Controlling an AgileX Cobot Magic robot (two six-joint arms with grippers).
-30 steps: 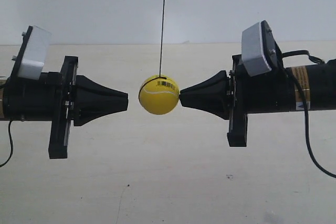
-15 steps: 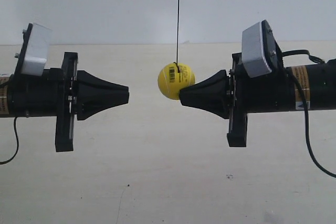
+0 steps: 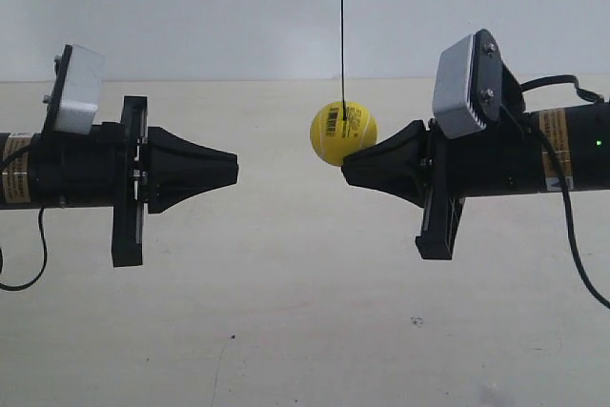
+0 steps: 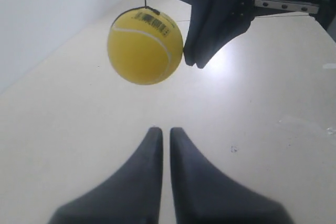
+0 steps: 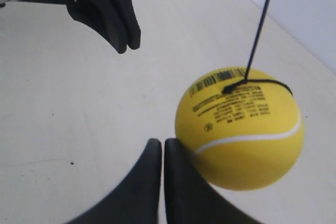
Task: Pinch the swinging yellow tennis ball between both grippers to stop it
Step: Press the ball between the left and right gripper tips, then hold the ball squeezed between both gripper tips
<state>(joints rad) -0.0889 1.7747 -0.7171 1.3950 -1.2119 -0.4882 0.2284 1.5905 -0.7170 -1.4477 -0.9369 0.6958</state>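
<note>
I am planning to drive the left gripper [image 4: 165, 129] at the yellow tennis ball [image 3: 343, 133]'s centre, opposite the right gripper [image 5: 163, 141] just beside the ball, both pressed together.

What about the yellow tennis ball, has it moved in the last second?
Yes. The yellow tennis ball has swung toward the exterior view's right and upward, nearer the table's far edge.
</note>
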